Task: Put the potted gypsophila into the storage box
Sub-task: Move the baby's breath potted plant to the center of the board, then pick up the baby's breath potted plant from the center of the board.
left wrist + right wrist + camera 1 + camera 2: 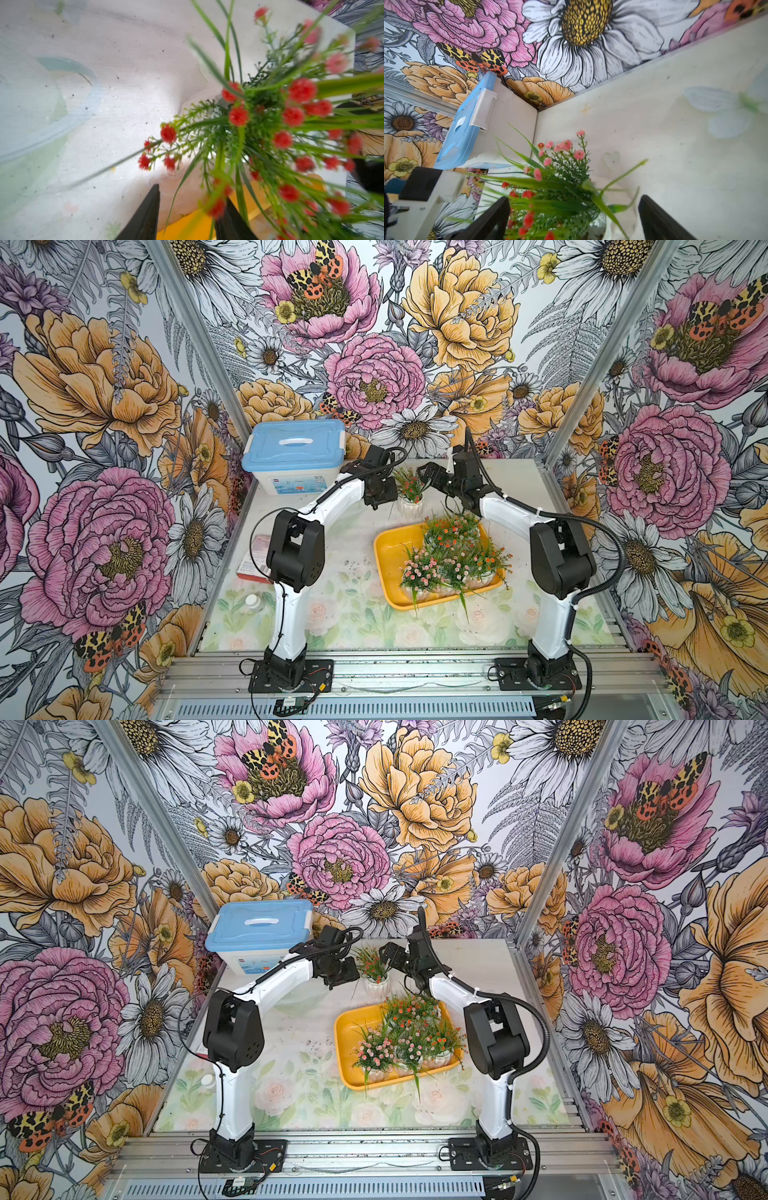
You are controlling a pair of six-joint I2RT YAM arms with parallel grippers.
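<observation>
One potted gypsophila point(409, 489) point(372, 966) with red blossoms in a white ribbed pot stands upright on the table just behind the storage box point(384, 568) point(345, 1048), a shallow yellow tray. Several other potted plants point(453, 556) stand inside the tray. My left gripper point(384, 494) point(192, 193) hangs beside the plant's left side, jaws apart with only grass blades between them. My right gripper point(426, 475) point(574, 197) is at the plant's right, wide open, its foliage point(556, 187) between the fingers. The tray's yellow point(187, 226) shows under the left fingers.
A white bin with a light-blue lid point(295, 452) point(467, 128) stands at the back left corner. A flat red-and-white box point(253, 560) and a small white bottle point(253, 602) lie at the table's left edge. Walls close the table on three sides.
</observation>
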